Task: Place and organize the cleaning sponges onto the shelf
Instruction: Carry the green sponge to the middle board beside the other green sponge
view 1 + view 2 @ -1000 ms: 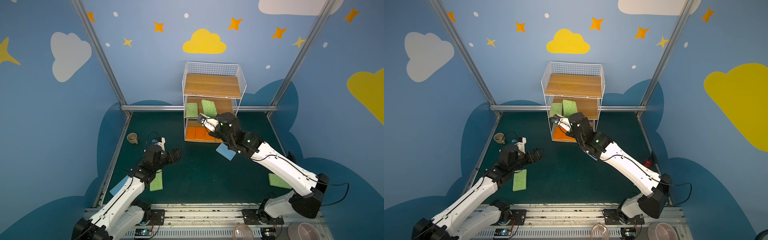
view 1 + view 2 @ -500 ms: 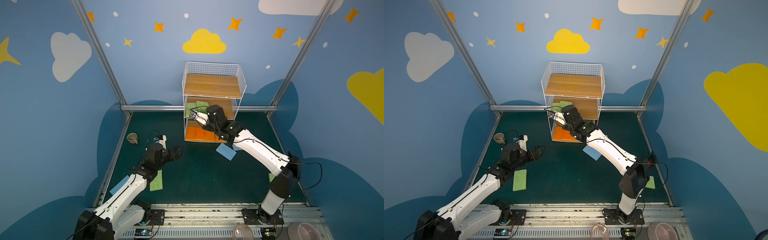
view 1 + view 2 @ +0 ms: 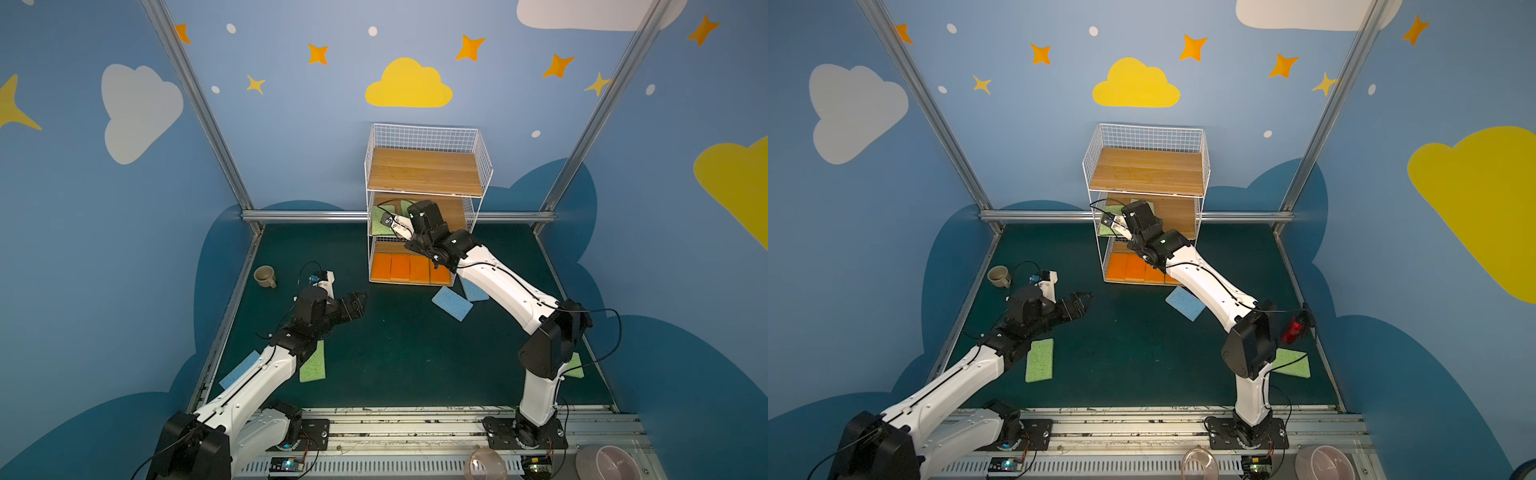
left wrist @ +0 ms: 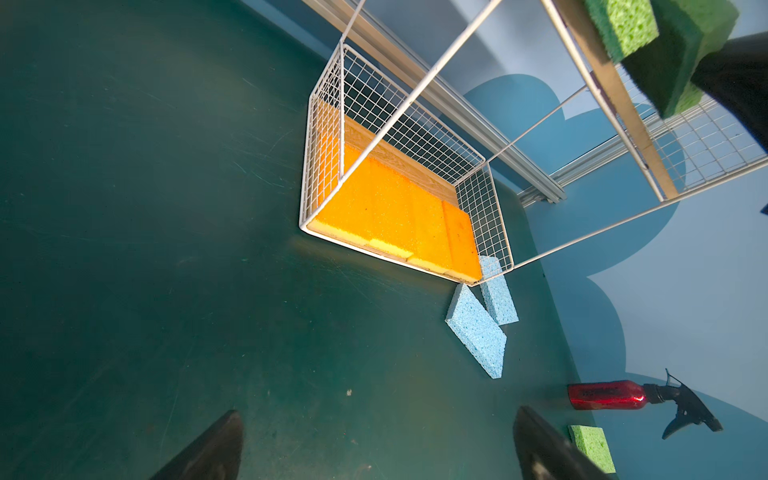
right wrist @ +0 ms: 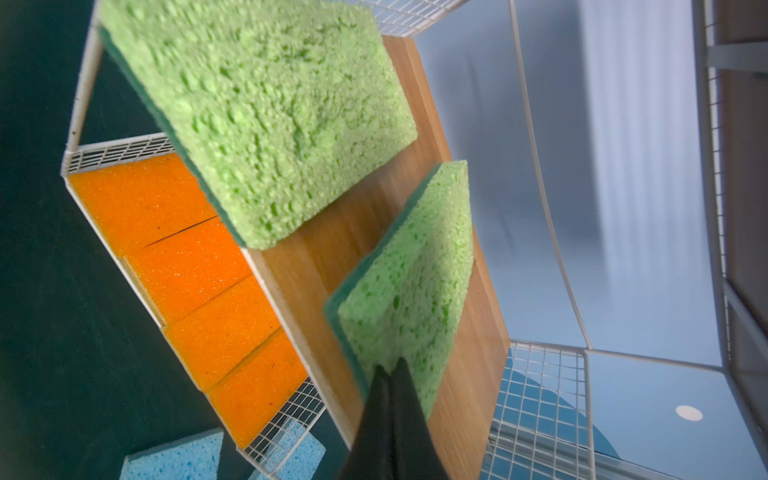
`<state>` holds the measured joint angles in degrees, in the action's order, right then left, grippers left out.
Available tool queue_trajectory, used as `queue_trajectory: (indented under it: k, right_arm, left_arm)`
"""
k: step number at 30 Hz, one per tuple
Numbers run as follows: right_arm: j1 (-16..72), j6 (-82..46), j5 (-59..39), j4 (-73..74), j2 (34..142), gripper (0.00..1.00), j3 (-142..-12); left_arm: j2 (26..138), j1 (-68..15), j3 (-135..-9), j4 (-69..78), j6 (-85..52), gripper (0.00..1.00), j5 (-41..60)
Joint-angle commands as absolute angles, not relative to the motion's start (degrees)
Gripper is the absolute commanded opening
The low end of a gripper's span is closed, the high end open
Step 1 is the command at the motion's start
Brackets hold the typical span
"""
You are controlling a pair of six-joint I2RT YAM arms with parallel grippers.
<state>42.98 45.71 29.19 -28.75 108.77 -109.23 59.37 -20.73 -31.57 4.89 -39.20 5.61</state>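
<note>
The green sponge (image 5: 411, 282) I push against stands tilted on its edge over the middle board of the shelf (image 3: 424, 133). My right claw (image 5: 392, 374) is shut, with its tips against it. A second green sponge (image 5: 266, 116) lies near it on the same board. Four orange sponges (image 3: 409, 268) fill the bottom board in one row. Two blue sponges (image 4: 478, 332) lie on the mat (image 3: 395, 353) just beside the shelf corner. My left claw (image 4: 378, 415) hangs wide above the mat, holding nothing.

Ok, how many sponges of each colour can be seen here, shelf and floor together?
orange sponges: 4
green sponges: 4
blue sponges: 3
Total: 11
</note>
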Motion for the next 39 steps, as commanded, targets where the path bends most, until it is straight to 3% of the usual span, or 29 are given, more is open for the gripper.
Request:
queue_trajectory:
  k: [1, 23, 27, 33, 39]
  right_arm:
    - [43.6, 46.5, 29.8, -30.9, 110.4, 0.0, -111.2]
    - [47.5, 45.7, 30.2, -34.2, 114.5, 0.01, -116.5]
    - [47.5, 44.5, 30.4, -35.4, 113.9, 0.33, -116.8]
    - [47.7, 43.5, 29.5, -35.8, 111.3, 0.51, -115.8]
    - [47.7, 41.0, 26.1, -34.9, 106.6, 0.59, -114.1]
  left_arm:
    - [59.4, -20.6, -31.0, 6.0, -38.6, 1.0, 5.6]
    - [57.7, -20.6, -30.9, 4.7, -38.9, 1.0, 5.6]
    - [57.0, -20.7, -30.9, 3.6, -38.9, 1.0, 4.9]
    - [54.9, -20.6, -32.6, -4.1, -38.5, 1.0, 1.4]
    - [51.8, -20.5, -36.8, -19.4, -38.7, 1.0, -4.7]
